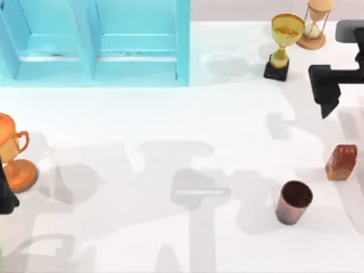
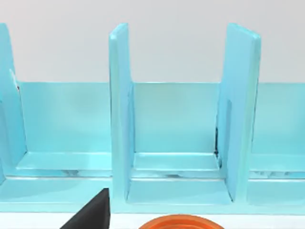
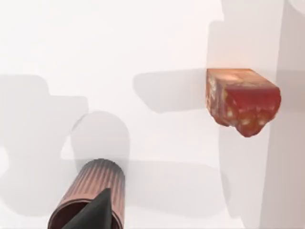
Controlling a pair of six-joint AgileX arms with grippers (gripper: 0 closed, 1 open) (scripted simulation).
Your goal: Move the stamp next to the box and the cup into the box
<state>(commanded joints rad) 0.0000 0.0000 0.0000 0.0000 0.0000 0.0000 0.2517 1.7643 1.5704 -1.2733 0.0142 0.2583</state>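
The cup, a ribbed maroon-brown tumbler, stands upright at the table's front right. The stamp, a speckled reddish-brown block, sits behind and to the right of it, near the right edge. The light blue box, split by upright dividers, stands at the back left. My right gripper hovers at the right, behind the stamp, with nothing in it. The right wrist view has the cup and the stamp apart on the white surface. My left gripper is parked at the far left edge. Its wrist view faces the box.
An orange trophy stands at the left edge beside my left arm. A gold trophy on a black base and an hourglass stand at the back right. White table lies open between the box and the cup.
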